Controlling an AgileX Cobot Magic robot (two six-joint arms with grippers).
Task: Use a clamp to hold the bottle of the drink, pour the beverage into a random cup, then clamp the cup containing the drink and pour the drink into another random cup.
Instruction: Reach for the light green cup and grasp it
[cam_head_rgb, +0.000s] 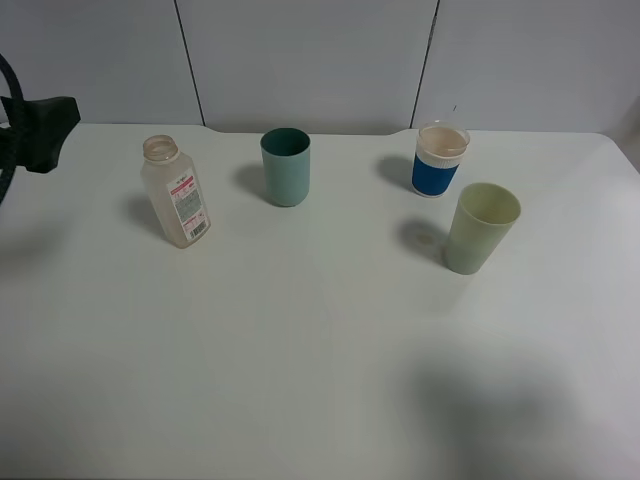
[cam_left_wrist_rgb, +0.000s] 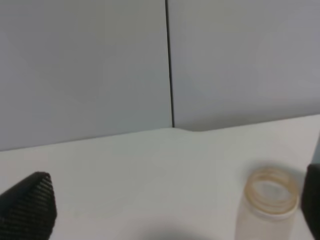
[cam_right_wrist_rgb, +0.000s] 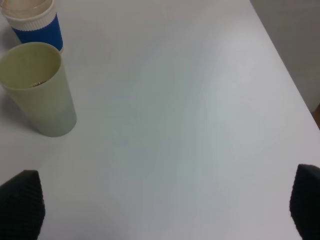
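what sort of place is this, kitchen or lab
Most likely a robot test bench in a lab, not a kitchen: a white table against plain grey wall panels, a bottle and three separate cups laid out, and a black robot arm at the left edge.

Seen from the left wrist, the small translucent plastic bottle (cam_left_wrist_rgb: 267, 207) is blurred, and its body is cut off below the shoulder. The red print on its white label (cam_head_rgb: 190, 208) is too small to read. The right wrist view clips the short clear blue-banded plastic cup (cam_right_wrist_rgb: 40, 32) at its rim. The black left arm (cam_head_rgb: 40, 130) runs off the overhead picture's edge.
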